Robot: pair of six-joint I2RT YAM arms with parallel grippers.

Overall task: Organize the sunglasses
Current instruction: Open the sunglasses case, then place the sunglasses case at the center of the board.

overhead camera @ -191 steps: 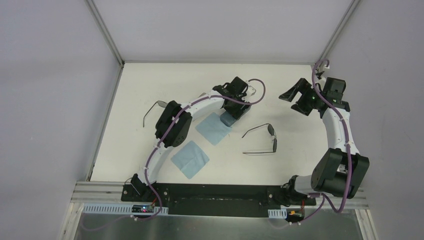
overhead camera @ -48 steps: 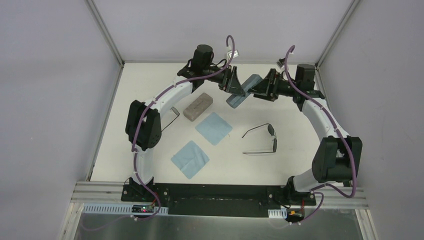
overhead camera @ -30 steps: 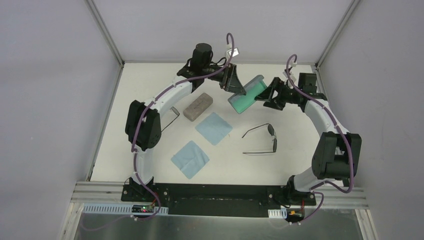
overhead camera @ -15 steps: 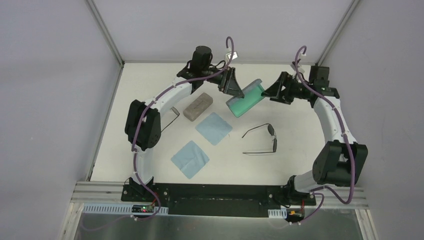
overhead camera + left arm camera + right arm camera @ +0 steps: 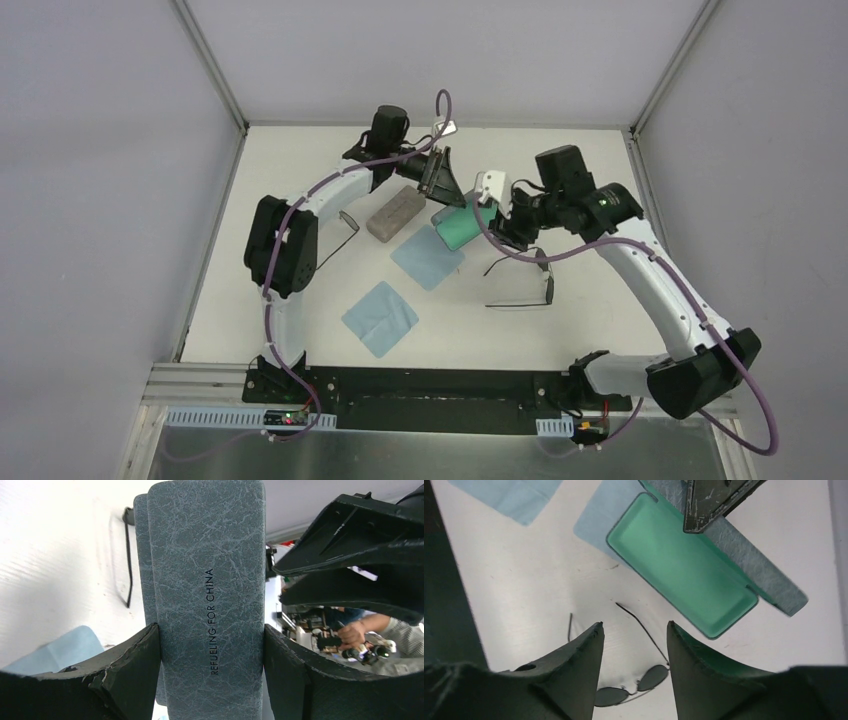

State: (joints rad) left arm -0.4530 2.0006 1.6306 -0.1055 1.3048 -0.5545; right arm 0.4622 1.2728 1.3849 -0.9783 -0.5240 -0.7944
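Well out to the left of the left hand (image 5: pixel 444 192), the first pair of sunglasses (image 5: pixel 346 218) lies on the table (image 5: pixel 280 160). It is partly hidden by the arm, and a beige case (image 5: pixel 395 213) sits between it and the hand. The left hand is clenched on the middle of the blue case (image 5: pixel 458 228). The case hangs open below the fingers, green lining showing, with its low end over a cloth (image 5: pixel 425 262). I cannot tell whether it touches the cloth.

Just to the right, the right hand (image 5: pixel 508 230) hovers with its fingers spread and nothing between them. The second pair of sunglasses (image 5: pixel 653 673) lies flat on the table directly beneath it, arms unfolded.

Several things could go wrong from here:
- The frame is thin wire, so fingers closing a little off line may slide past it, or press on a lens and skid the pair away.
- With its arms unfolded, the pair may catch on the case rim instead of dropping in.
- The case is held by its middle only, so a push from the glasses could twist it in the grip.
- The two hands are close enough to knock together.
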